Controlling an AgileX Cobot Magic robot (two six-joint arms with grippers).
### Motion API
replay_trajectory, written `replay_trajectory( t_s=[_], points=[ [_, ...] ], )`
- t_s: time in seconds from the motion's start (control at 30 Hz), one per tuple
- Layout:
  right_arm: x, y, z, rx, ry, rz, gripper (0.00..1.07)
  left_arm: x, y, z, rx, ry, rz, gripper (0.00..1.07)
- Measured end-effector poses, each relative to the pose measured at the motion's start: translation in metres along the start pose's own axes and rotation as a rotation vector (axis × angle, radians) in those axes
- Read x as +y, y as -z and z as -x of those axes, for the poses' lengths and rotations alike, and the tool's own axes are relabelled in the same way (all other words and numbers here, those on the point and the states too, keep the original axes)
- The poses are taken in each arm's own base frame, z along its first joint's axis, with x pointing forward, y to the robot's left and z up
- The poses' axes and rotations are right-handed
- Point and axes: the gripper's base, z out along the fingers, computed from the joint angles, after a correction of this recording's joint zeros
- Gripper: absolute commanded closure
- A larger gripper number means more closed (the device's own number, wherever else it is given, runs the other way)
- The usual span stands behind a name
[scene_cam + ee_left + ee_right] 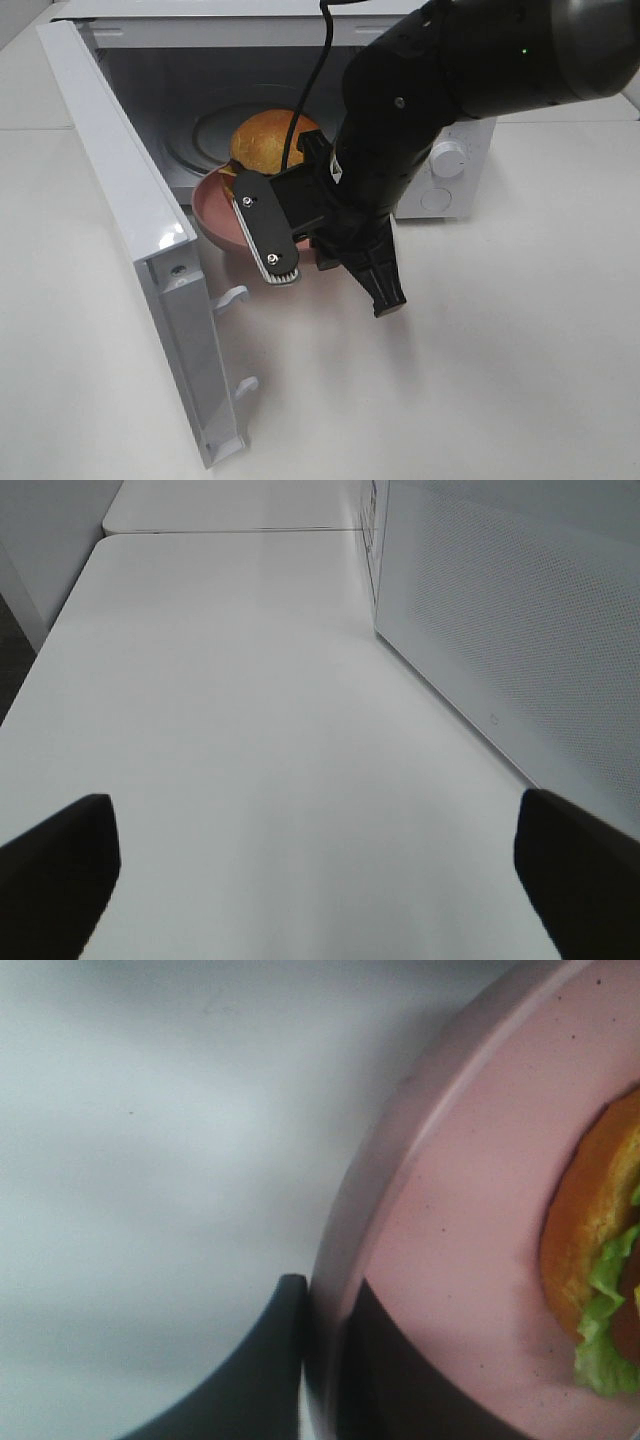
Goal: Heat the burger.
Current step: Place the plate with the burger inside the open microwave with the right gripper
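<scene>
The burger [268, 140], with a glossy golden bun, sits on a round pink plate [212, 215] at the mouth of the open microwave [455, 165]. The plate's near edge sticks out past the sill. My right gripper [322, 1360] is shut on the plate's rim, one dark finger [255, 1370] outside it and one inside. In the right wrist view the burger [590, 1260] shows orange bun and green lettuce on the pink plate [460, 1260]. The right arm [400, 130] hides part of the cavity. My left gripper [320, 875] is open over bare table, holding nothing.
The microwave's white door [130, 200] stands swung wide open toward the front left, its latch hooks [232, 297] pointing right. Beside my left gripper runs the door's perforated panel [500, 610]. A black cable [322, 60] hangs across the cavity. White table [500, 380] surrounds everything.
</scene>
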Motion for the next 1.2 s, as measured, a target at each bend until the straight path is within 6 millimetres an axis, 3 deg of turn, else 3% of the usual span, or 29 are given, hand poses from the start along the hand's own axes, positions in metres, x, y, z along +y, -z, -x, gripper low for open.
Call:
replay_trajectory(
  t_s=[0.7,1.2],
  points=[
    [-0.04,-0.003,0.011,0.028,0.007,0.013,1.07,0.0,0.0,0.0,0.0,0.0,0.0,0.02],
    [-0.052,0.005,0.012,0.033,0.034,-0.013,1.07,0.0,0.0,0.0,0.0,0.0,0.0,0.02]
  ],
)
